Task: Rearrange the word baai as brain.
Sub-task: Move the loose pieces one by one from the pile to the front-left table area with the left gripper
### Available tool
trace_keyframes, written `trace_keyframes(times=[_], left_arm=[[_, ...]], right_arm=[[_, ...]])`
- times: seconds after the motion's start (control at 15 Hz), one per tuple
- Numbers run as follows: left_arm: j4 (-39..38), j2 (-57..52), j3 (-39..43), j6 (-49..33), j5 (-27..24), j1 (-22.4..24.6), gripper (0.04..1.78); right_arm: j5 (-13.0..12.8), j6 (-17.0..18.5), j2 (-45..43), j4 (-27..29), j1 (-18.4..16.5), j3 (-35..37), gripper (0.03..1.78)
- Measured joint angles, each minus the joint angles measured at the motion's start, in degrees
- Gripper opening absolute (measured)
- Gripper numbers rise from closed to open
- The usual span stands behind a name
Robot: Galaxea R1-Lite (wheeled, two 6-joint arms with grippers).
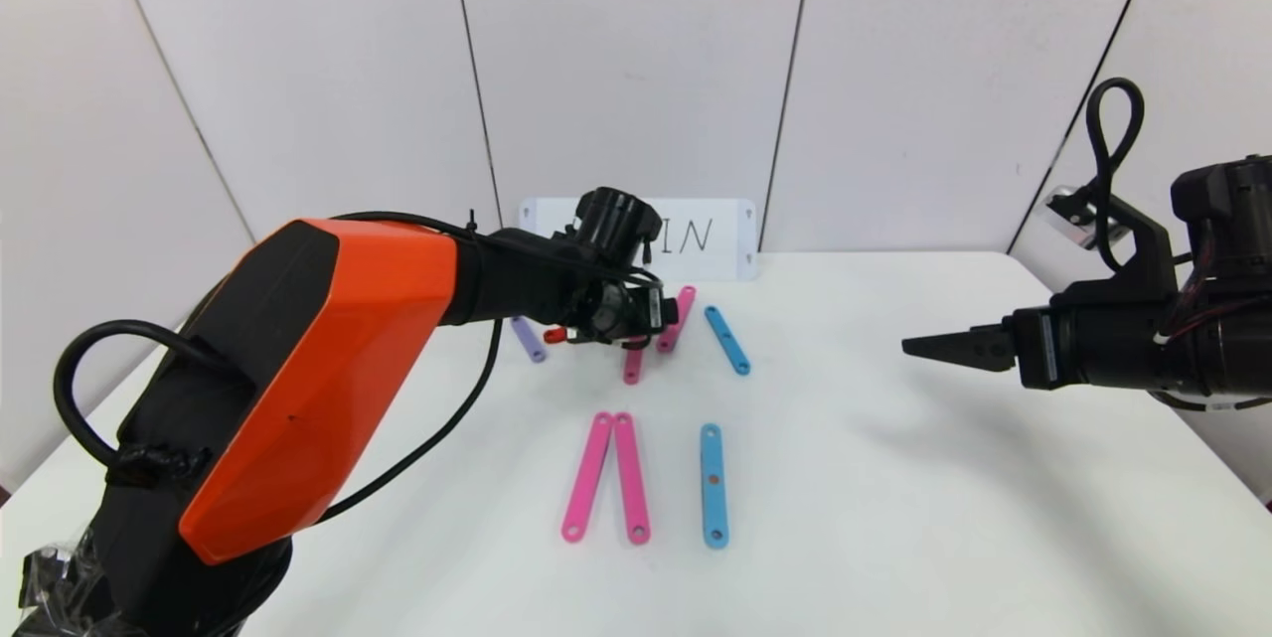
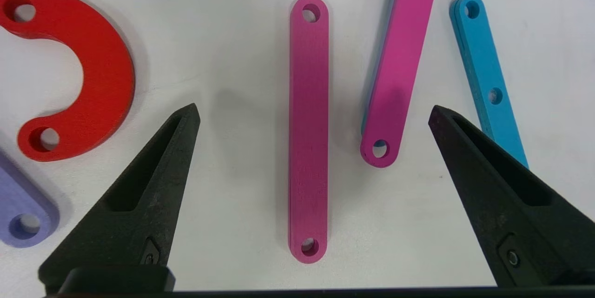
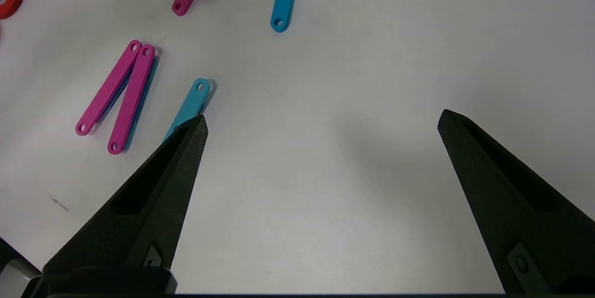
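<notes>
My left gripper (image 2: 314, 112) hangs open over the far letters, its fingers either side of a loose pink strip (image 2: 308, 130) that lies flat on the table, not touching it. Beside that strip are a red C-shaped arc (image 2: 100, 75), a purple strip end (image 2: 21, 207), a pink strip lying on a blue one (image 2: 399, 61) and a blue strip (image 2: 485, 75). In the head view the left gripper (image 1: 621, 311) hides only part of these; the pink strip (image 1: 632, 367) pokes out below it. Nearer me lie a pink V pair (image 1: 606, 478) and a blue strip (image 1: 713, 485). My right gripper (image 1: 919, 347) is open and empty at the right.
A white card (image 1: 711, 238) with black handwriting stands at the table's back edge, half hidden by my left arm. The white table (image 1: 894, 518) has bare surface at the right and front. Wall panels rise behind it.
</notes>
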Motion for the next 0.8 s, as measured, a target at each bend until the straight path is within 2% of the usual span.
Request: trace_keyframes(times=[0.13, 0.4, 0.8], left_arm=[[1.0, -1.1, 0.1, 0.6, 1.0, 0.5, 1.72], [4.6, -3.5, 0.3, 3.8, 6.3, 3.6, 1.72], [8.1, -7.8, 2.9, 8.9, 5.0, 15.0, 1.72]], right_arm=[[0.0, 0.0, 0.0, 0.0, 0.0, 0.0, 1.73], [0.0, 0.0, 0.0, 0.0, 0.0, 0.0, 1.73], [0.0, -0.4, 0.0, -0.1, 0.2, 0.3, 1.73]])
